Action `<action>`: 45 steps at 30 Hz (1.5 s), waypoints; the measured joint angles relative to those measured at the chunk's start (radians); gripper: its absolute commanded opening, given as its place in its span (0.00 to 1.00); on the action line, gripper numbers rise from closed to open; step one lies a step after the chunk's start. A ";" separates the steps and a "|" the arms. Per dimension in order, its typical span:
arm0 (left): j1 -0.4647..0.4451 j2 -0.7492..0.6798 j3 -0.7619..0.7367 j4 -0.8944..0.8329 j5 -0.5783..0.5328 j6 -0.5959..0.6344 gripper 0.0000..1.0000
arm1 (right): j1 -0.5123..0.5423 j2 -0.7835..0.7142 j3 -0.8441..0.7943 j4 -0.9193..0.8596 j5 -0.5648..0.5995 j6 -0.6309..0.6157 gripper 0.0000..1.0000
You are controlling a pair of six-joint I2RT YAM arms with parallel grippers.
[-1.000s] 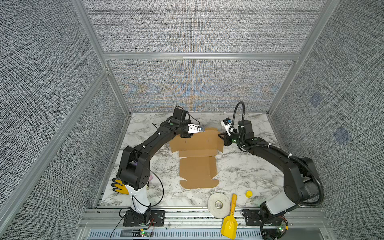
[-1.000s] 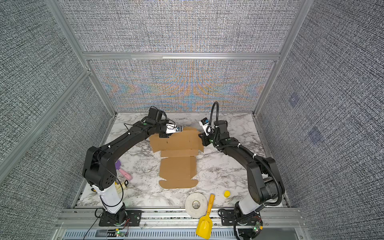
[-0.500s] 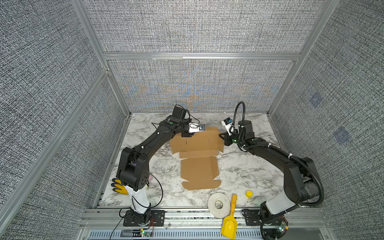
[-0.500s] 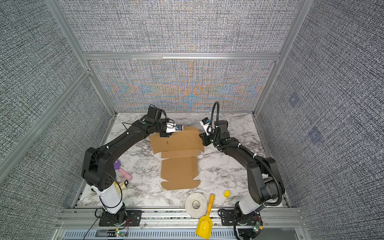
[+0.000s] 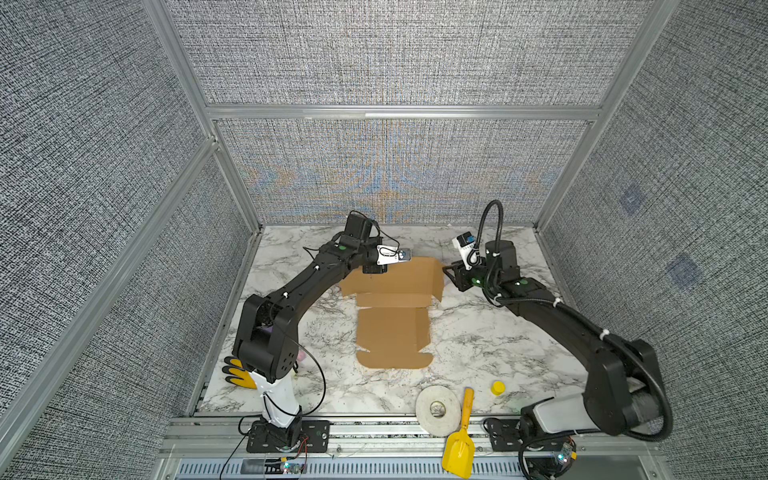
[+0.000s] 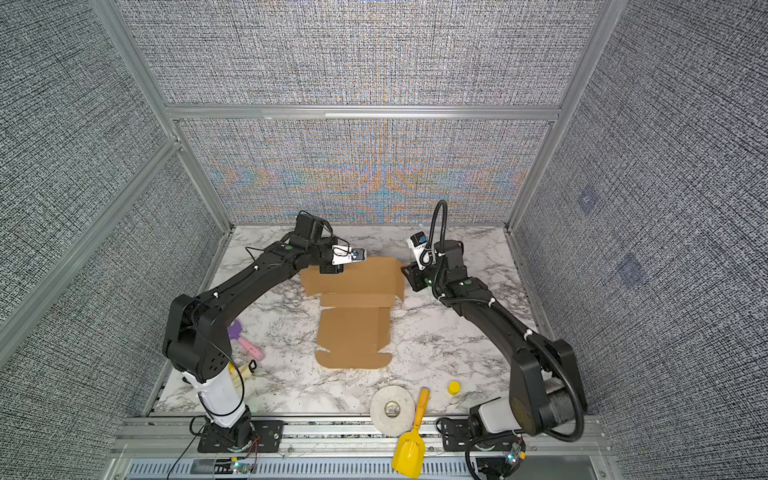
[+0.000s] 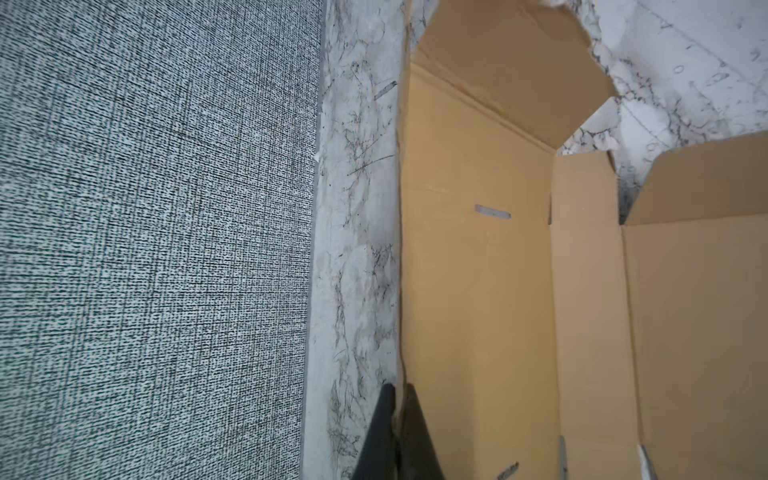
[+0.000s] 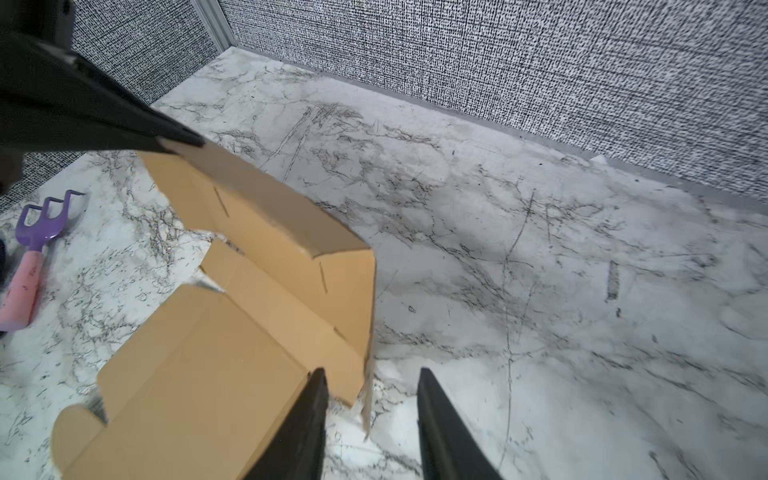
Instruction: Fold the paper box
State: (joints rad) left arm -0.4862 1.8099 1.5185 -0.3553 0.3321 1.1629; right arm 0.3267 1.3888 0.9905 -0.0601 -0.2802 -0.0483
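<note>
Over the table point(image 5: 498, 340), both top views: paper box point(image 5: 390, 328) lies open at mid-table, a brown sheet with its long axis running from the near edge toward the far edge. Near panel flat on the table. Far section partly raised, its right side flap standing upright. Left arm point(image 5: 307, 282) reaches in from the left edge to the box's far-left corner. Right arm point(image 5: 561, 320) comes in from the right edge, tip just beside the standing flap.

Along the near edge, well apart from the box: white tape roll point(image 5: 449, 419), yellow scoop point(image 5: 459, 451) with its blade past the edge, small yellow cap point(image 5: 497, 387). Yellow-and-black glove point(image 5: 239, 372) at the near-left corner, partly hidden by the left arm. A top view also shows a purple-and-pink toy rake point(image 6: 247, 343) near the left edge.

Left wrist view: left jaws pressed together, pinching the thin edge of a cardboard wall of the box point(image 7: 478, 291). That wall stands beside a bare strip of table point(image 7: 357, 208), grey fabric wall panel point(image 7: 145, 249) beyond it. Slits visible in the cardboard.

Right wrist view: right jaws spread. Edge of the upright flap sits between the two tips, touching neither as far as I can tell. Box point(image 8: 208, 374) spreads beyond one tip, and the left arm's dark tip sits on its opposite corner. Rake point(image 8: 25, 282) lies on the table past the box.
</note>
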 measured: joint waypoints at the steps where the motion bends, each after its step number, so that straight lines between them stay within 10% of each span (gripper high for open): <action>1: 0.000 0.000 0.013 -0.008 0.001 0.000 0.00 | 0.014 -0.038 -0.013 -0.013 0.015 0.009 0.38; 12: 0.000 0.002 0.014 -0.039 0.019 -0.019 0.00 | 0.201 -0.027 -0.127 0.034 0.078 0.251 0.45; 26: -0.003 0.034 -0.075 0.072 0.010 -0.023 0.00 | 0.115 0.334 -0.080 0.275 0.154 0.615 0.51; 45: -0.002 0.027 -0.071 0.037 0.031 -0.100 0.00 | 0.138 0.302 -0.206 0.266 0.111 0.936 0.52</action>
State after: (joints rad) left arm -0.4885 1.8366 1.4471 -0.3183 0.3626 1.0634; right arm 0.4652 1.6909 0.7841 0.2058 -0.1692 0.8879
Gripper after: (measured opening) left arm 0.062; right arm 0.519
